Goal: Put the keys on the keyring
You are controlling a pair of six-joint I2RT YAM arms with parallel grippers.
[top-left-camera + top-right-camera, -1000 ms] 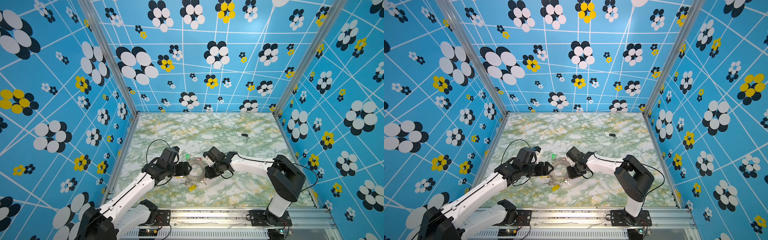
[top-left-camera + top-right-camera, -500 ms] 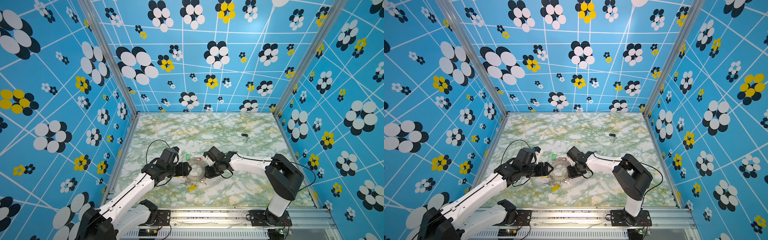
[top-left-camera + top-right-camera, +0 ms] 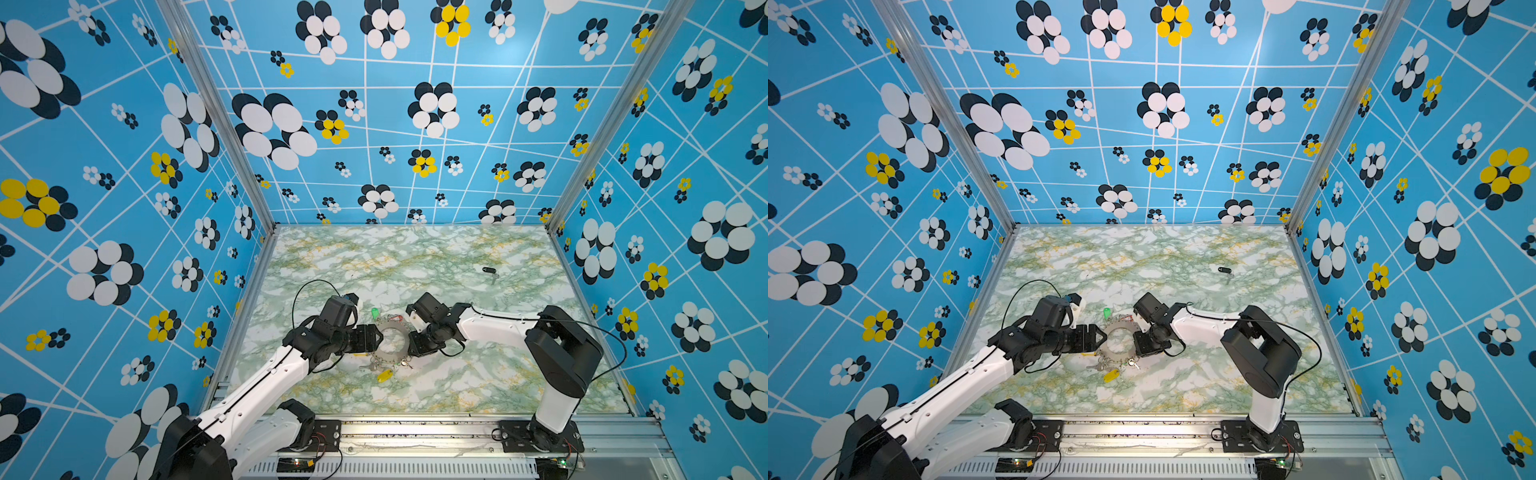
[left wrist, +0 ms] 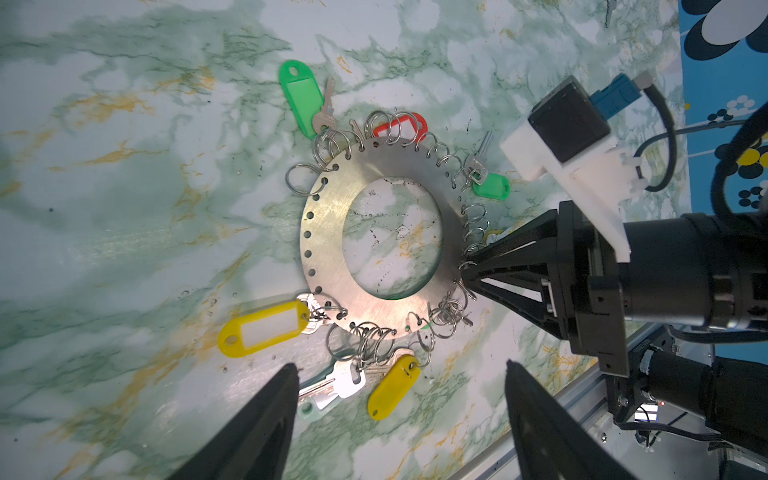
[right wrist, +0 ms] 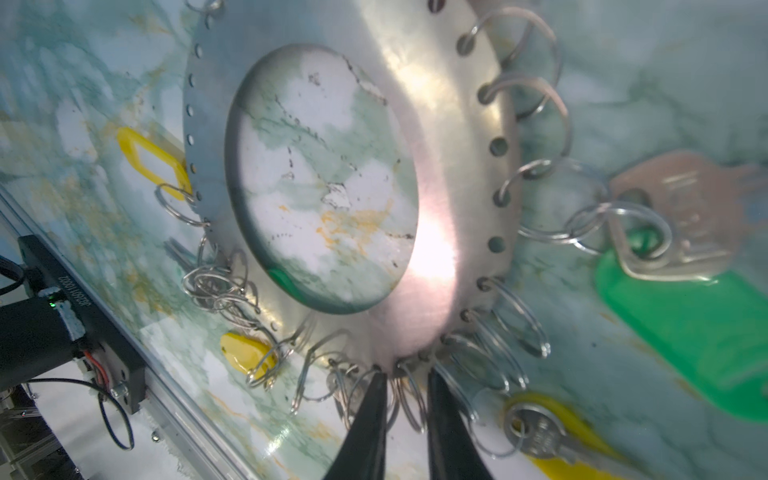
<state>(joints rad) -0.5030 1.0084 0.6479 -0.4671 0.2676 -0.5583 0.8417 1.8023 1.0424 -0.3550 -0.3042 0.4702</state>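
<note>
On marble table [image 3: 415, 266], one keyring [image 4: 328, 232], several keys [image 3: 490, 271]

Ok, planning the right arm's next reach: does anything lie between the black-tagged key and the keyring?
Nothing visible does. The key lies alone on the table, farther back and to the right; only bare marble separates it from the keyring.

Bare marble tabletop [image 3: 415, 266] surrounds the small black-tagged silver key [image 3: 491, 271], far right; left gripper [image 3: 379, 337] and right gripper [image 3: 411, 345] flank the grey metal keyring disc [image 3: 390, 357].
</note>
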